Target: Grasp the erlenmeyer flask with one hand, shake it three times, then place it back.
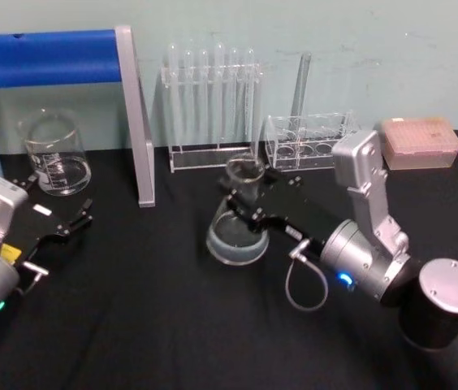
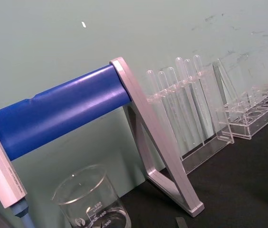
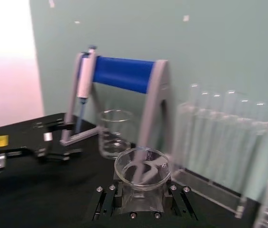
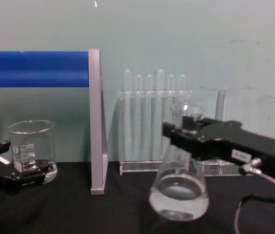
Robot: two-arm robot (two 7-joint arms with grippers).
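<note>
The erlenmeyer flask is clear glass with a little liquid in its wide base. It stands out at mid-table, in front of the test tube rack, and leans slightly. My right gripper reaches in from the right and is shut on the flask's neck just below the flared rim. Black fingers sit on either side of the neck. The base is clear of the black cloth. My left gripper rests open and idle at the left, near the beaker.
A glass beaker stands at back left beside a pipette stand with a blue bar. Behind the flask are a rack of test tubes, a second clear rack and a pink tip box.
</note>
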